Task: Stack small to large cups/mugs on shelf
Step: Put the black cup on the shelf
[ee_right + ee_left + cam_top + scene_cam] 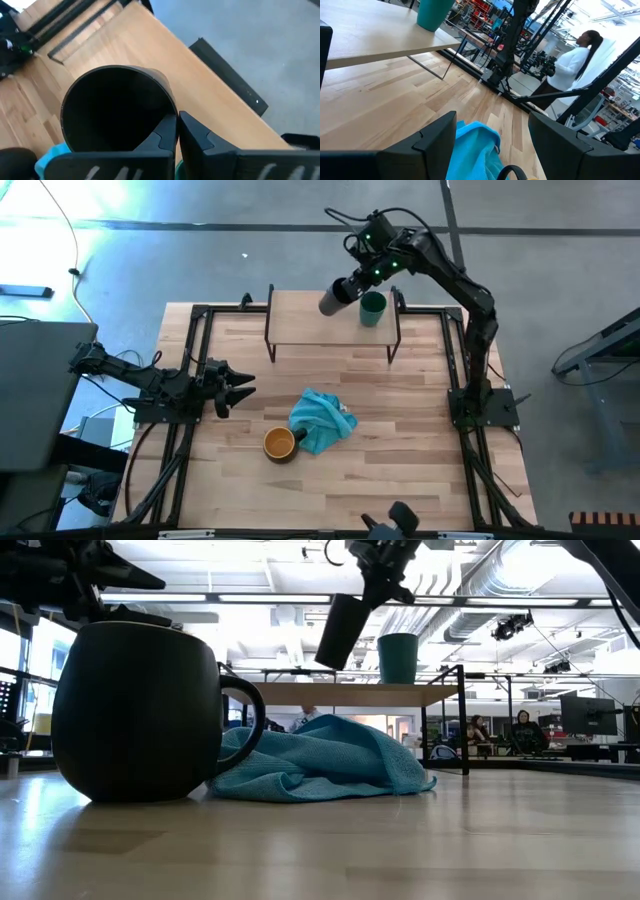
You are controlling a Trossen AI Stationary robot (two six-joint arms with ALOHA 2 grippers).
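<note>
- Table (400,400) carried shelf (300,315) at far edge; green cup (373,308) stood on it.
- Right gripper (177,131) pinched black cup (337,296) by its rim, tilted above shelf, likely for stacking.
- Left gripper (240,383) waited open; mug (280,444) touched cloth (322,420).

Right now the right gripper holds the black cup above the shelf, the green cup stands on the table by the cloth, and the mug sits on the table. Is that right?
One slip: the green cup stands on the shelf, as the high view shows, not by the teal cloth. The right gripper does hold the black cup above it; the mug is on the table.
</note>
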